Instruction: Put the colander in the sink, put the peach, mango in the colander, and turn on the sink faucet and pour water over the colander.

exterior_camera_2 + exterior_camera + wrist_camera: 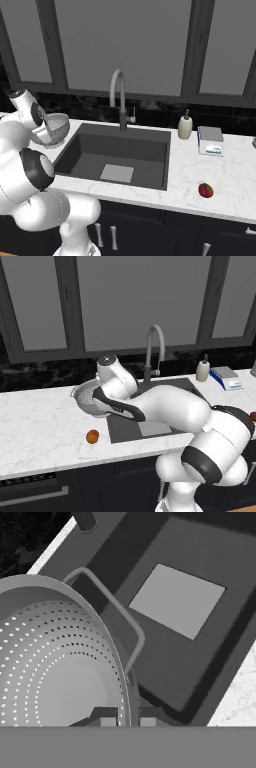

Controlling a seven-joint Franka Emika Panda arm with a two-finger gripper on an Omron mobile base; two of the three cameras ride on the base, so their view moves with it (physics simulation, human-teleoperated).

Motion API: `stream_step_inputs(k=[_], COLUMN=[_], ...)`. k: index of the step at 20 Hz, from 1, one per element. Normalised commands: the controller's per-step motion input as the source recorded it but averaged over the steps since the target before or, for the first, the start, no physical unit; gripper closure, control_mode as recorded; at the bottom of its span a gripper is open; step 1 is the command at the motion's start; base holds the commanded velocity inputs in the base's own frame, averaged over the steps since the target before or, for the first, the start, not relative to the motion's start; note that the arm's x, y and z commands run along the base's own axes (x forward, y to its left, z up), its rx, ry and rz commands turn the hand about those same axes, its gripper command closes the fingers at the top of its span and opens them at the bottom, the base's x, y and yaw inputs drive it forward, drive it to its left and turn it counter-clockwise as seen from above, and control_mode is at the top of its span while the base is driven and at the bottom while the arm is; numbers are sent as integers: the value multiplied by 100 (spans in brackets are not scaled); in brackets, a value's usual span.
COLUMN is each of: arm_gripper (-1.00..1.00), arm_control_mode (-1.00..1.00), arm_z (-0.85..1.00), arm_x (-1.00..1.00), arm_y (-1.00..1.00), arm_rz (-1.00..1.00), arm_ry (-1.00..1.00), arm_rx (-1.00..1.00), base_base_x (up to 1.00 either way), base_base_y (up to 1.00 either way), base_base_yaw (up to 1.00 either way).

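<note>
The silver perforated colander (pixel 88 397) (pixel 56 126) (pixel 55 667) is at the left edge of the dark sink (pixel 125 145) (pixel 220 567), tilted, with one loop handle reaching over the basin. My gripper (pixel 127 721) is shut on its rim, one fingertip inside the bowl and one outside. On the counter in front of the colander lies the orange peach (pixel 92 436). The red-and-green mango (pixel 205 190) lies on the counter right of the sink. The gooseneck sink faucet (pixel 155 348) (pixel 118 95) stands behind the basin, and no water shows.
A white soap pump bottle (pixel 202 370) (pixel 185 126) and a flat blue-and-white object (pixel 226 377) (pixel 210 140) sit at the back right of the counter. A pale square plate (pixel 177 599) lies on the sink bottom. Dark windows rise behind the counter.
</note>
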Motion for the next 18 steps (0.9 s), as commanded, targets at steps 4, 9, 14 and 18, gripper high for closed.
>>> stream_step_inputs(k=[4,9,14,18], arm_gripper=[100,100,100,100], arm_control_mode=[-100,-100,-100,-100], arm_z=[43,4,0,0], arm_x=[-14,-12,-11,0], arm_y=[-91,-99,-86,-59], arm_rz=[-22,-25,-21,-12], arm_ry=[-14,-7,0,1], arm_rx=[15,11,1,0], base_base_x=[0,0,0,0], base_base_y=[0,0,0,0], base_base_yaw=[0,0,0,0])
